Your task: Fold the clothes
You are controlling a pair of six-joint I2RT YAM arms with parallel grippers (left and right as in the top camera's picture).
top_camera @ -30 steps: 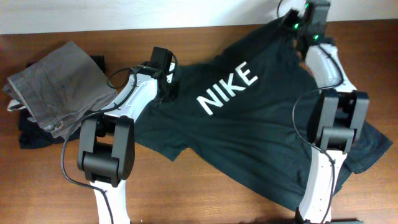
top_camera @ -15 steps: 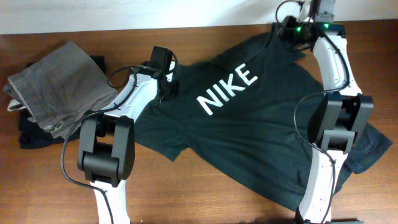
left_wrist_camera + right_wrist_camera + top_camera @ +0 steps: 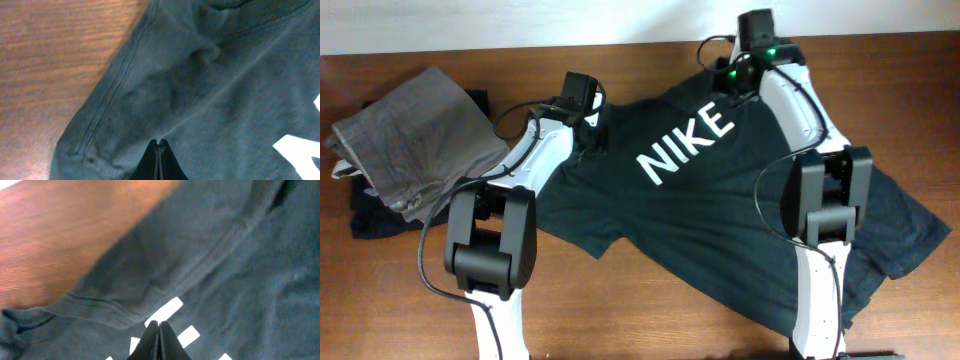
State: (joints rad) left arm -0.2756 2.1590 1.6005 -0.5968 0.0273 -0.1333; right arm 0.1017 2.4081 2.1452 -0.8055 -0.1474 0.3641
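Note:
The dark charcoal T-shirt (image 3: 720,215) lies chest up on the wooden table (image 3: 640,300), its white NIKE lettering (image 3: 685,140) showing. My left gripper (image 3: 590,143) is shut and empty over the shirt at its left shoulder by the sleeve. In the left wrist view its closed tips (image 3: 159,144) hover over the fabric (image 3: 225,95), and a crease runs from them. My right gripper (image 3: 728,88) is shut and empty over the shirt's upper edge, just above the last letter. In the right wrist view its tips (image 3: 159,325) sit over the letters, with a folded layer of shirt (image 3: 150,275) beside them.
Folded grey trousers (image 3: 415,140) lie on a black folded garment (image 3: 370,215) at the far left. The table's back edge meets a white wall (image 3: 520,20). The shirt's hem and right sleeve (image 3: 915,235) reach past my right arm's base.
My right gripper has moved left and toward me from the far right corner, passing empty over the shirt. My left gripper has not moved.

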